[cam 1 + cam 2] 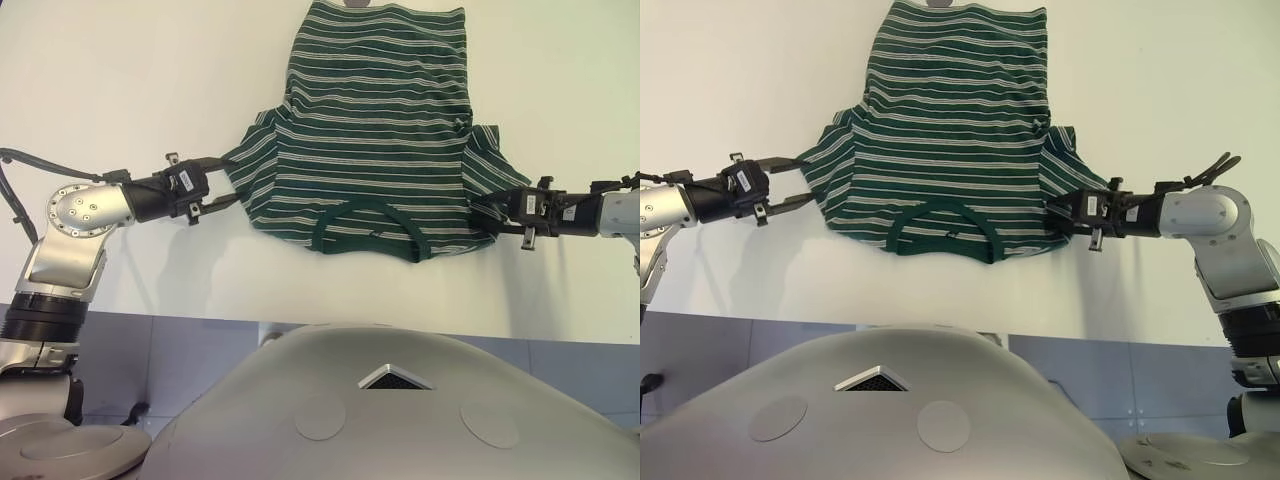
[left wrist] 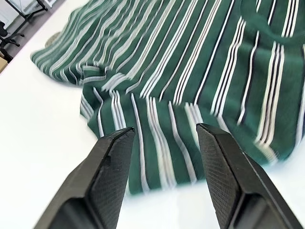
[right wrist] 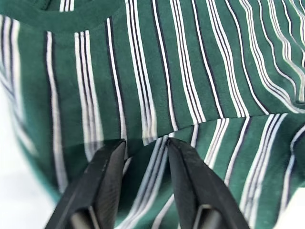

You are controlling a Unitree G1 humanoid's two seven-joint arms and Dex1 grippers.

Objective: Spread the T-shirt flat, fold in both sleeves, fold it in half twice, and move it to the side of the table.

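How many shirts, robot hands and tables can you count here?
T-shirt, green with white stripes: 1
Robot hands: 2, the left hand and the right hand
White table: 1
Total: 4

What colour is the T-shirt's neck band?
The neck band is plain dark green, without stripes. The left eye view shows it best.

dark green t-shirt (image 1: pixel 375 130) with thin white stripes lies on the white desk (image 1: pixel 120 80) between the two sets of jaws, body mostly flat. its left sleeve edge sits just ahead of the left jaws' gap; its rumpled right sleeve runs between the right jaws.
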